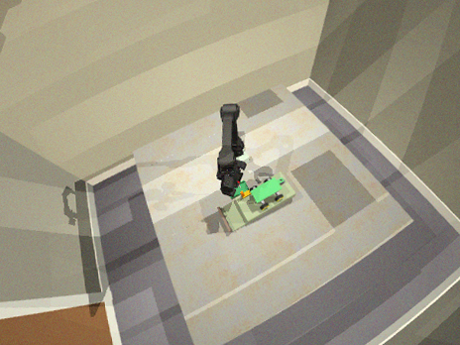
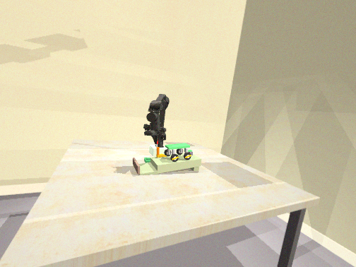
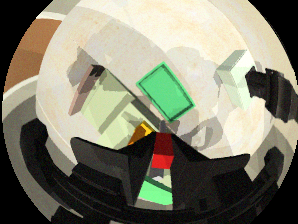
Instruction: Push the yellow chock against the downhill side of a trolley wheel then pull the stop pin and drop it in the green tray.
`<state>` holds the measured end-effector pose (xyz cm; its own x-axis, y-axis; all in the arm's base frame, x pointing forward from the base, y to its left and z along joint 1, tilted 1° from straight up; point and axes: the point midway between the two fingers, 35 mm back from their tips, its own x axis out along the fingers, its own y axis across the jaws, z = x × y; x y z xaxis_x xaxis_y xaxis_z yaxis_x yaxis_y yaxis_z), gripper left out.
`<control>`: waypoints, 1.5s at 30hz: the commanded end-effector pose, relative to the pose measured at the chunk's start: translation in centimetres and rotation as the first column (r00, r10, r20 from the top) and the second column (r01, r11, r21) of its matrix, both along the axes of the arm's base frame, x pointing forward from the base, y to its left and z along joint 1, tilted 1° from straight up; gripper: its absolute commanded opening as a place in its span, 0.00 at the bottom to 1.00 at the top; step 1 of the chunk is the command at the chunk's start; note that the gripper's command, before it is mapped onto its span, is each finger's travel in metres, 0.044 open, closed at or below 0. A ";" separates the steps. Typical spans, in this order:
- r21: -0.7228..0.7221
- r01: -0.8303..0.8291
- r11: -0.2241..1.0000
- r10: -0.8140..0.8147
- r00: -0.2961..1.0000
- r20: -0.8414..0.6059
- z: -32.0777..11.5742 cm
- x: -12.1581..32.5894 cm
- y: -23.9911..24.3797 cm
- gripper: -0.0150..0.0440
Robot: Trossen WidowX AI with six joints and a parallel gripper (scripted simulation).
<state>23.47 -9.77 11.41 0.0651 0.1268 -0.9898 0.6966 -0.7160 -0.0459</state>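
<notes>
My gripper (image 3: 162, 136) is shut on the red-headed stop pin (image 3: 162, 161) (image 2: 157, 143), whose grey tip points down. In the wrist view the pin is just on the near side of the green tray (image 3: 165, 92) (image 1: 240, 189) (image 2: 147, 159), above table level. The green trolley (image 1: 268, 189) (image 2: 177, 146) (image 3: 156, 192) stands on the pale green ramp (image 1: 238, 217) (image 2: 176, 164) (image 3: 107, 107). The yellow chock (image 1: 245, 193) (image 2: 162, 155) (image 3: 141, 132) with its orange handle is at the trolley's downhill end, close against the far-side wheel; exact contact is too small to tell.
A brown end board (image 1: 224, 220) (image 2: 135, 166) (image 3: 86, 90) stands at the ramp's low end. A pale block (image 1: 244, 158) (image 2: 152, 150) (image 3: 235, 80) stands behind the tray, near the arm. The tray lies beside the ramp, on the arm's side.
</notes>
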 end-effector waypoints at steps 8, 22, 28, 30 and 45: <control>-0.052 0.321 0.946 -0.323 0.946 -0.042 0.0 0.0 0.3 0.25; -0.121 0.675 0.728 -0.683 0.730 -0.040 0.1 0.2 0.5 0.25; -0.127 0.706 0.697 -0.714 0.699 -0.035 0.1 0.2 0.6 0.25; -0.127 0.706 0.697 -0.714 0.699 -0.035 0.1 0.2 0.6 0.25; -0.131 0.706 0.696 -0.715 0.699 -0.035 -2.0 -2.2 0.3 0.25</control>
<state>21.44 -9.29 9.47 0.0130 -0.0131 -0.9998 -0.0276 -0.9995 0.0128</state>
